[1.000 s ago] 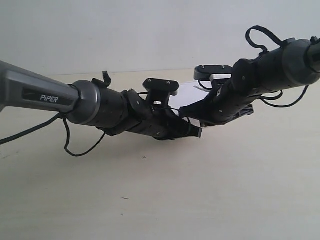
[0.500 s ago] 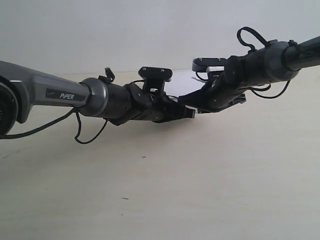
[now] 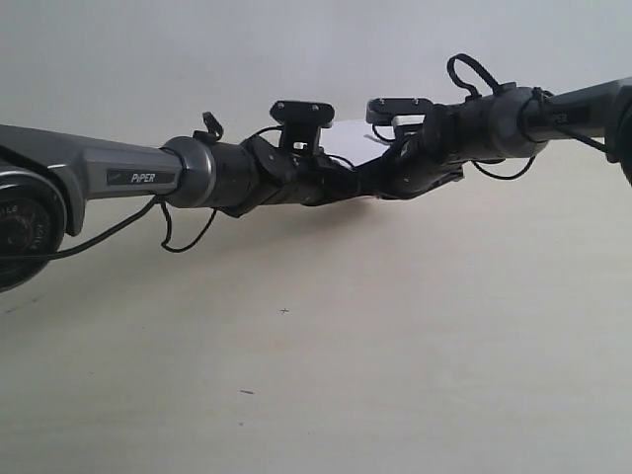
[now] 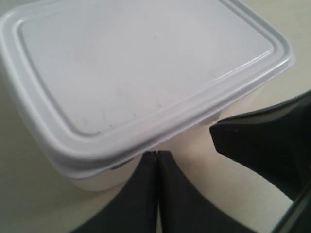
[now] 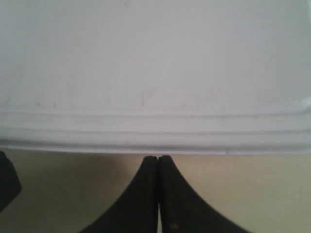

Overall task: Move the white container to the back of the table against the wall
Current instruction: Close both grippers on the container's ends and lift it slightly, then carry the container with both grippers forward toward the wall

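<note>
Pale, unmarked wall (image 3: pixel 197 59) backs a light wood-grain table (image 3: pixel 395 346). The white container (image 3: pixel 348 138) sits on the far part of that table, near the wall. Contact with the wall cannot be confirmed, because both arms hide the container's sides and base. The left wrist view shows the lid seated flat, and the left fingers (image 4: pixel 146 189) are pressed together with nothing between them. Their tips meet the container body just under the lid rim, close to one near corner. The right fingers (image 5: pixel 146 194) are likewise closed and empty, with tips at the lid rim partway along the container's near side. The step in hand is judged to be a two-point push toward the wall. Apply force to the body below the rim, not to the lid lip, so the lid does not lift. Because the left contact lies near a corner, advance both arms at a matched rate to stop the container turning. Hold the tips low but clear of the table. The arm at the exterior view's left (image 3: pixel 128 178) and the arm at the exterior view's right (image 3: pixel 494 123) converge closely, so maintain separation between the wrists. Advance slowly and stop when the far side meets the wall squarely.
</note>
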